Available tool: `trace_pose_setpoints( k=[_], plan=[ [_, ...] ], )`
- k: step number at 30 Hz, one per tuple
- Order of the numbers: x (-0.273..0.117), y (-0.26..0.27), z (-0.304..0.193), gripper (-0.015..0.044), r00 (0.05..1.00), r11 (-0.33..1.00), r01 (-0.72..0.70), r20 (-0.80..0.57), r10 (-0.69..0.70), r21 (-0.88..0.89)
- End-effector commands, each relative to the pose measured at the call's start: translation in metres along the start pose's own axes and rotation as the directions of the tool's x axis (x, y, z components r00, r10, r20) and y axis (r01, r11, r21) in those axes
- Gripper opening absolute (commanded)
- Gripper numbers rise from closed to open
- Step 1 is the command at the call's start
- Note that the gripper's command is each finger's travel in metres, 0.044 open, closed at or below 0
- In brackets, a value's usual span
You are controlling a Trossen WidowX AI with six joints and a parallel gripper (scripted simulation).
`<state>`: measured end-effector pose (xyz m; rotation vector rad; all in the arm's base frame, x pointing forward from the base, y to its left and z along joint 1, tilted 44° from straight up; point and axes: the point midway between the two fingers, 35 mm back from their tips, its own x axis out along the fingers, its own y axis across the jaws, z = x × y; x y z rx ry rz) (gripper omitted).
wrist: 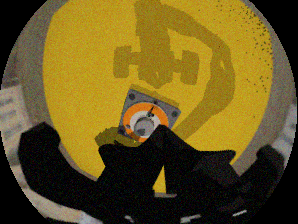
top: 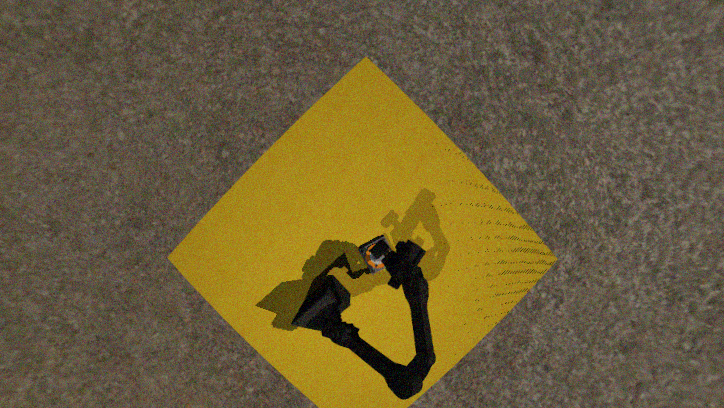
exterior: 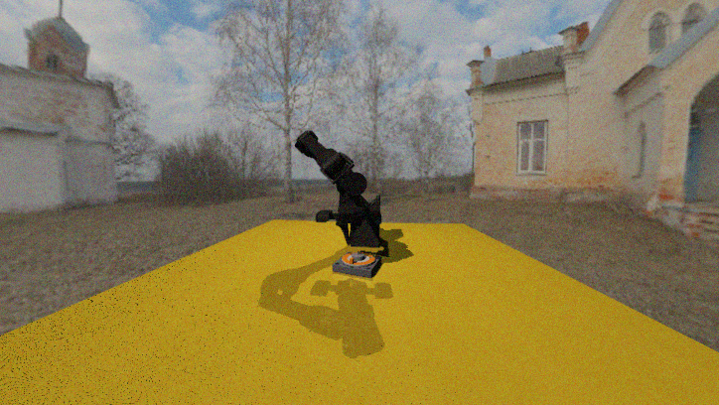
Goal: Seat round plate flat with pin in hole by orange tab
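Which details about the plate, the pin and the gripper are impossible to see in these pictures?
- Pin and the hole beside the orange tab: too small and blurred in all views.
- Whether the round plate lies flat on the base: too small in the exterior view.
- Whether the shut gripper touches the plate: in the wrist view its dark tips overlap the plate's near rim; the top view is covered by the arm.

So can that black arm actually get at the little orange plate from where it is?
Probably yes. The shut gripper hangs right at the round plate on its grey base, and nothing stands between them on the yellow surface. Whether the fingertips touch the plate is unclear.
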<state>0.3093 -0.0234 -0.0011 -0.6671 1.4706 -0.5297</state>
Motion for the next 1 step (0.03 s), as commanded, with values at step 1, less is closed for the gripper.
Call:
trace_pose_setpoints(
  k=[1],
  plan=[
    [0.0001,0.0002,0.0001,0.0000,1.000,1.000,0.000,0.001,0.000,-0.004]
  ],
)
